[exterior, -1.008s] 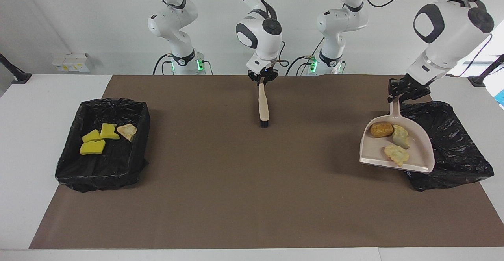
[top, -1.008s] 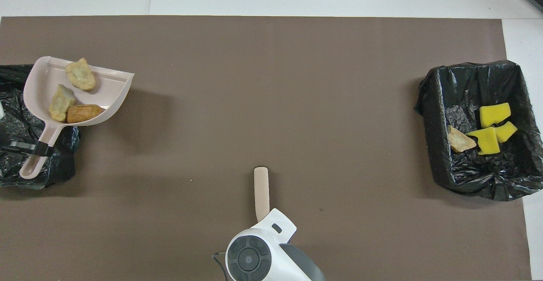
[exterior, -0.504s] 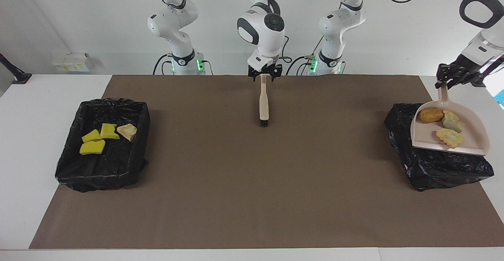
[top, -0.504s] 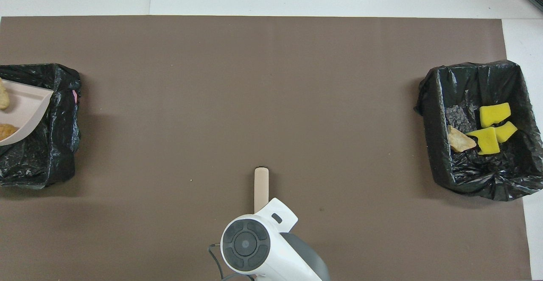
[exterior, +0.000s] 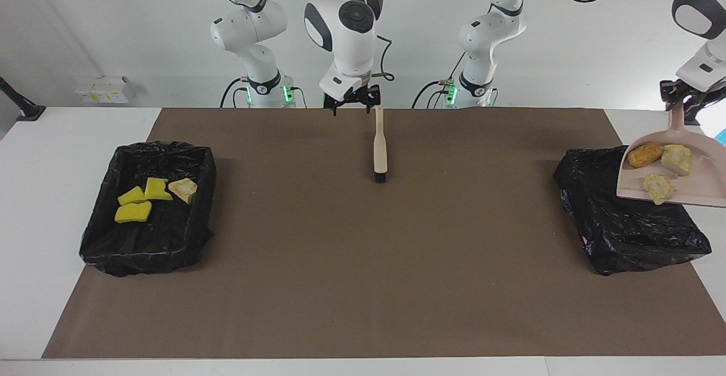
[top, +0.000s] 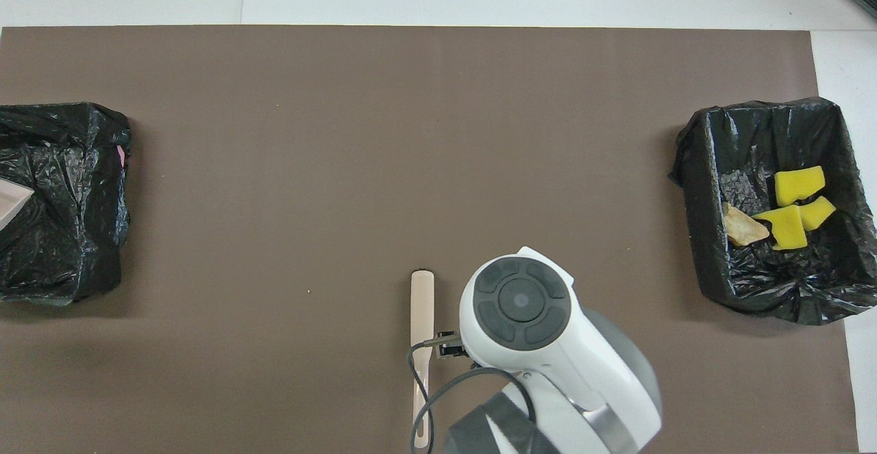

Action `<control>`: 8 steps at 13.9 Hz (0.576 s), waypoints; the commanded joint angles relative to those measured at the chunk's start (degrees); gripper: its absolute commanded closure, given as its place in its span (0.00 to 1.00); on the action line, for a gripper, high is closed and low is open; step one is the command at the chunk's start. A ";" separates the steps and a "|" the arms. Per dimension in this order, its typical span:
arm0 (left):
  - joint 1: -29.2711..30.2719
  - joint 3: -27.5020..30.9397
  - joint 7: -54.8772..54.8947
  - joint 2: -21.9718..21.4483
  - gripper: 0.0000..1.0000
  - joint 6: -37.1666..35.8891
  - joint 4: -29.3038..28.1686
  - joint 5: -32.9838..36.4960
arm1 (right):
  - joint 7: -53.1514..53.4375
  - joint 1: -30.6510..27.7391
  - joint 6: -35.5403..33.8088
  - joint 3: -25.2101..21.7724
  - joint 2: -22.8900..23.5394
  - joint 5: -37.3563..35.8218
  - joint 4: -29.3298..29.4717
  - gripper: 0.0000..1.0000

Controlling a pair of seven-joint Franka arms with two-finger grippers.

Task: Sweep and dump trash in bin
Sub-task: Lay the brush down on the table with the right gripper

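1. Four scraps lie in the black-lined bin (exterior: 147, 200) at the right arm's end of the table: three yellow sponge chunks (exterior: 135, 205) bunched together and a tan, bread-like lump (exterior: 184, 189) just beside them.
2. The right gripper (exterior: 351, 102) hangs above the mat's (exterior: 340, 262) edge nearest the robots, its fingers spread apart and holding nothing. It sits just beside the tip of the brush handle, not around it.
3. The brush (exterior: 379, 149) lies flat on the mat, mid-table, with its beige handle pointing toward the robots and its dark bristles at the end farther from them.
4. In the overhead view the right arm's white wrist covers part of its own gripper, but the dark fingers still peek out beside the brush handle.
5. A second bin (exterior: 624, 223), lined in crumpled black plastic, stands at the left arm's end of the table; its inside cannot be made out.
6. The left gripper (exterior: 678, 95) is clamped on the handle of the beige dustpan (exterior: 703, 186), which is raised over that second bin.
7. Three scraps ride in the pan: an orange-brown lump (exterior: 644, 154), a pale greenish-yellow piece (exterior: 676, 159) touching it, and a yellowish lump (exterior: 658, 188) nearer the pan's lip.
8. The picture's edge cuts off part of the dustpan in the facing view, and only a sliver of its corner shows in the overhead view.
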 commanded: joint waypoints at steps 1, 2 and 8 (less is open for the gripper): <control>-0.83 0.02 1.51 1.44 1.00 1.94 2.18 5.50 | -8.35 -5.91 -3.65 0.40 -1.32 -2.12 2.95 0.00; -1.01 -0.06 1.51 1.53 1.00 2.12 2.09 6.82 | -12.73 -8.98 -4.18 0.40 -2.20 -2.20 3.56 0.00; -7.50 -0.68 2.13 1.88 1.00 1.95 2.09 19.20 | -40.26 -26.30 -4.80 0.49 -2.91 -7.65 10.06 0.00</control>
